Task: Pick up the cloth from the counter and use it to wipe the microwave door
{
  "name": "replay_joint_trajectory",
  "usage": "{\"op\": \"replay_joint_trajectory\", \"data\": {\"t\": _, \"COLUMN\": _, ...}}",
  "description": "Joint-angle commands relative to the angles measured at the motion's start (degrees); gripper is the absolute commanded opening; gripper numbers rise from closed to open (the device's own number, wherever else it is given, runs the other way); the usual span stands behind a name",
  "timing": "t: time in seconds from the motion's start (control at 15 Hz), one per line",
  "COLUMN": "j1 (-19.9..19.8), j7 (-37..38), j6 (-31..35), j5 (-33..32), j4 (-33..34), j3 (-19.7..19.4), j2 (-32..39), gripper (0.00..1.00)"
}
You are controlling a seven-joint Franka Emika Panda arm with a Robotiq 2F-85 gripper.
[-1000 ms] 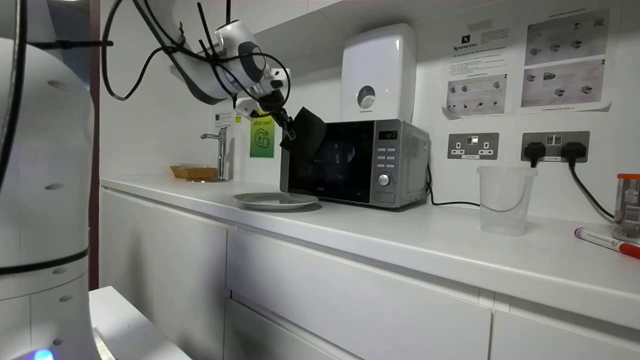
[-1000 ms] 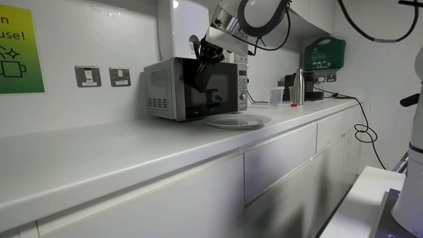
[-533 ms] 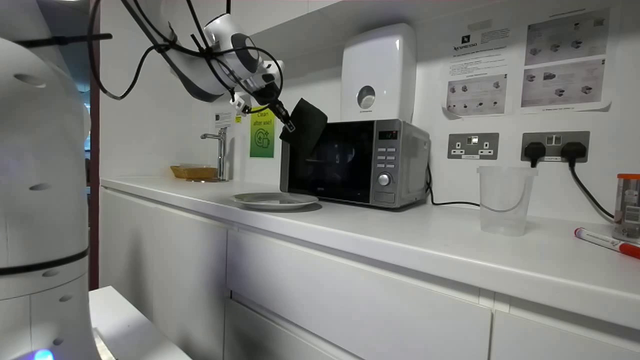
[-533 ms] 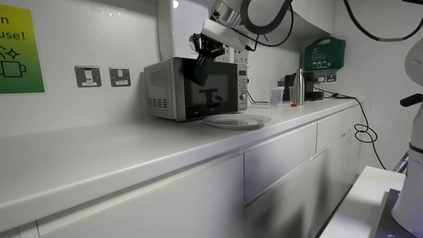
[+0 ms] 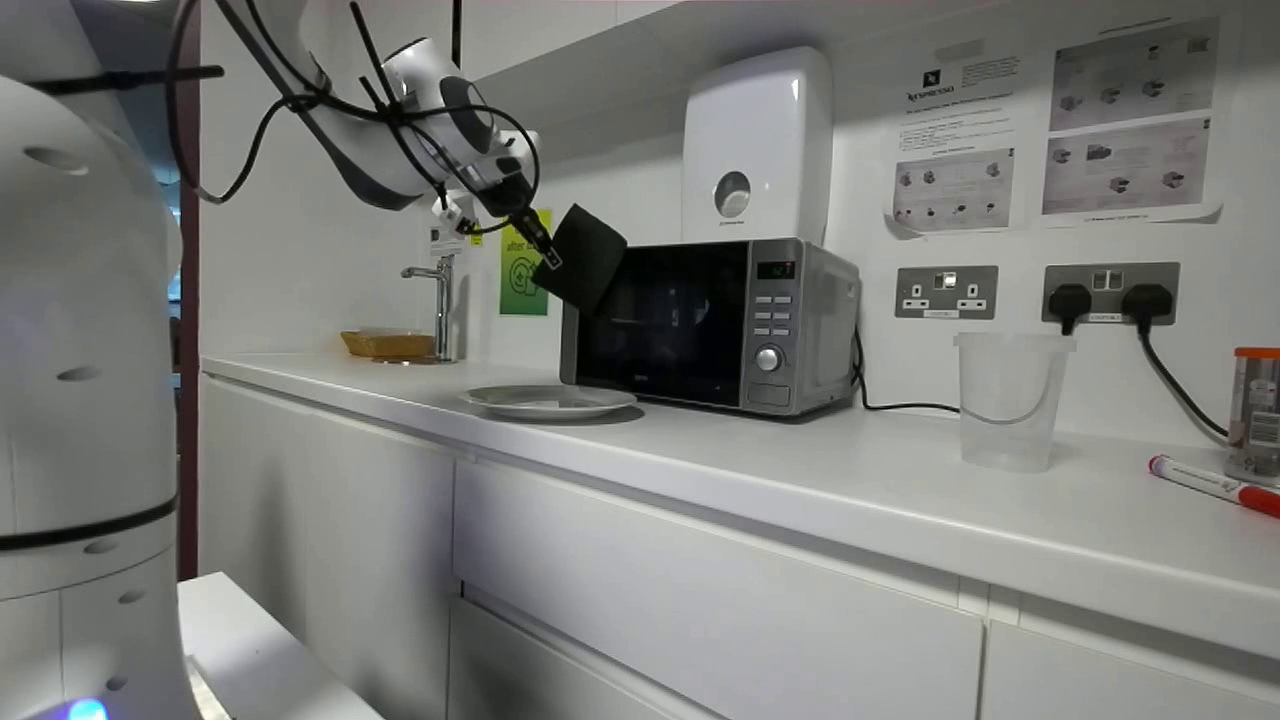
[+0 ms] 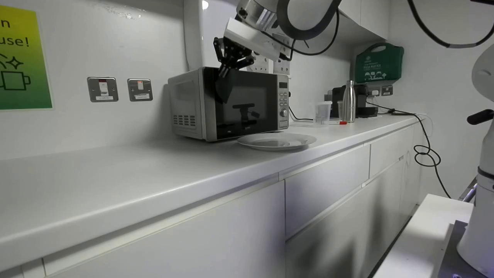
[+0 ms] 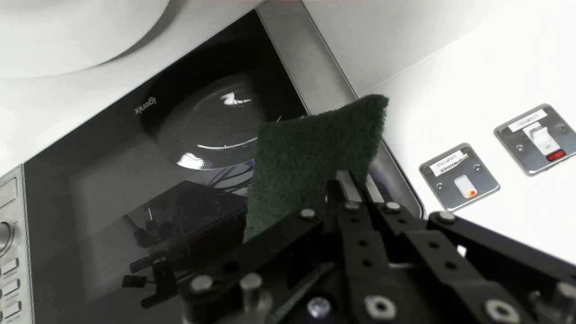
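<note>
The cloth [image 5: 582,258] is a thin dark square pad, dark green in the wrist view [image 7: 306,157]. My gripper [image 5: 552,258] is shut on one edge of it, with the fingertips [image 7: 360,184] pinching it in the wrist view. The cloth hangs in front of the upper left part of the dark microwave door [image 5: 670,330]. It overlaps the door's left frame in the wrist view and also shows in an exterior view [image 6: 224,88]. I cannot tell whether it touches the glass. The microwave stands on the white counter [image 5: 800,480].
A pale plate [image 5: 550,402] lies on the counter before the microwave. A white dispenser [image 5: 757,150] hangs above it. A clear bucket [image 5: 1012,400] and a red marker [image 5: 1210,482] are to the right. Wall switches [image 6: 102,89] and a tap [image 5: 443,305] are to the left.
My gripper and the cloth have moved left in both exterior views, towards the door's left edge. They rose slightly, then came down a little. The cloth stays gripped.
</note>
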Motion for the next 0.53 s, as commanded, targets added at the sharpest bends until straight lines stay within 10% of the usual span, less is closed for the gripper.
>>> {"op": "replay_joint_trajectory", "data": {"t": 0.0, "j1": -1.86, "j7": 1.5, "j6": 2.03, "j5": -1.22, "j4": 0.88, "j3": 2.35, "j2": 1.03, "gripper": 0.01}}
{"op": "replay_joint_trajectory", "data": {"t": 0.47, "j1": -12.95, "j7": 0.74, "j6": 6.93, "j5": -8.09, "j4": 3.03, "j3": 10.12, "j2": 2.41, "gripper": 0.01}}
